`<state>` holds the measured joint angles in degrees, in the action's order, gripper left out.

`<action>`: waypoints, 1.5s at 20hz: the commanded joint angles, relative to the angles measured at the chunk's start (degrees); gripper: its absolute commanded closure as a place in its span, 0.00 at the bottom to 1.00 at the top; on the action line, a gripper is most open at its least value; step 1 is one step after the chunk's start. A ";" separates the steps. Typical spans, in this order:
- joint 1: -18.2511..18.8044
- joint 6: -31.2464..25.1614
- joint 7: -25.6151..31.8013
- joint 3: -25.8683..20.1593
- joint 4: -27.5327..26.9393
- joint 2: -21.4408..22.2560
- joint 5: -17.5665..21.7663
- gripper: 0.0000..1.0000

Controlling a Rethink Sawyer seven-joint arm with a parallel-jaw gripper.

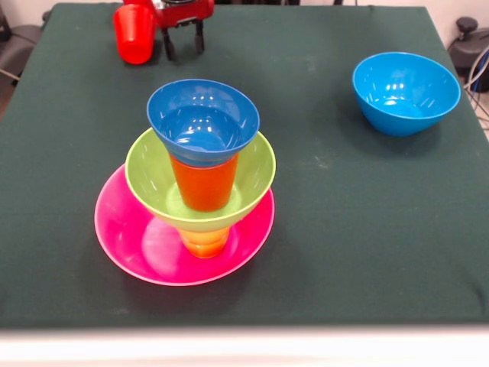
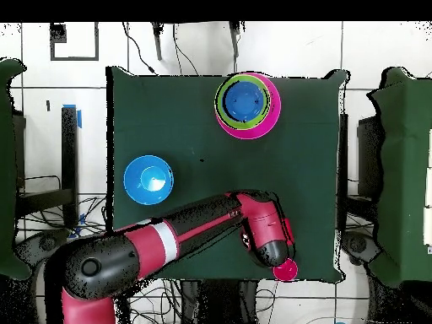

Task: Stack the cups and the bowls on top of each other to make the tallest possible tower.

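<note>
gripper: (image 1: 183, 42) sits at the far edge of the table, two dark fingers pointing down with a clear gap between them, nothing in the gap. Released.
red cup: (image 1: 134, 32) just beside the gripper, on the left of it in the front view, near the far table edge. Not between the fingers. Whether it touches the gripper body, can't tell.
red cup axis: upright, long axis vertical; looks mouth-up, not certain from here.
overhead check: arm (image 2: 169, 240) reaches across the near side, red cup (image 2: 286, 270) shows just past the wrist at the table corner.
tower: (image 1: 200, 176) pink bowl (image 1: 130, 237) at the base, yellow cup (image 1: 205, 241), green bowl (image 1: 153, 172), orange cup (image 1: 202, 182), dark blue bowl (image 1: 202, 118) on top, mouth up. Well apart from the gripper, toward the camera side.
tower axis: vertical, looks slightly off-centre on the pink bowl.
light blue bowl: (image 1: 405, 92) alone on the cloth, mouth up, well apart from both the tower and the gripper.
next move, my guess: short sideways shift to straddle the red cup, then carry it to the blue bowl on top.
</note>
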<state>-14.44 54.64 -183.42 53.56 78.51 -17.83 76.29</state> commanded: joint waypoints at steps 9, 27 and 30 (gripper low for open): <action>-2.45 1.23 -7.08 -9.34 8.84 11.49 -1.47 0.00; 3.43 -4.20 18.40 -15.02 17.47 12.89 -13.06 0.00; 4.99 -3.47 21.03 -15.66 16.84 10.84 -14.58 0.00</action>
<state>-12.35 54.60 -182.60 50.72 95.93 -3.11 68.70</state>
